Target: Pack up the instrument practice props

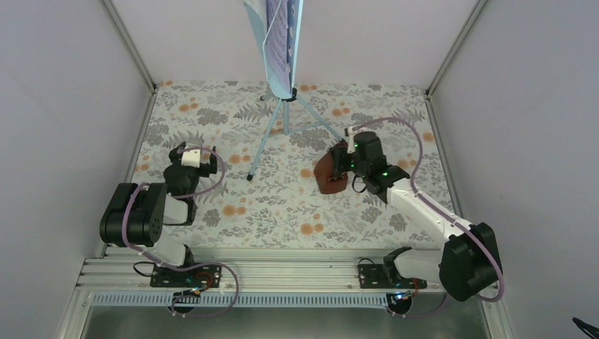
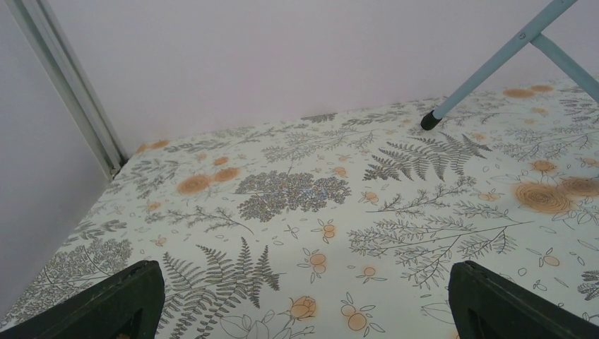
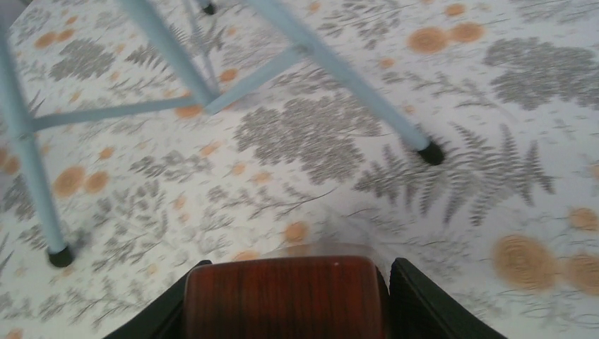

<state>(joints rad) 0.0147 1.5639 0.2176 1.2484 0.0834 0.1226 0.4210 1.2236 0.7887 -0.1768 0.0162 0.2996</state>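
R hand (image 3: 288, 311) clamped on metronome (image 1: 327, 178), L hand (image 2: 304, 304) wide open

The metronome (image 3: 282, 296) shows glossy, grained reddish-brown wood. The music stand (image 3: 339, 69) has smooth legs, probably painted metal, though the view is blurred. The floral table cover (image 2: 297, 233) looks matt.

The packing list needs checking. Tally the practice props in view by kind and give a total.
Metronome: 1
Music stand: 1
Sheet-music sheaf on the stand: 1 (single pages cannot be counted)
Total: 3
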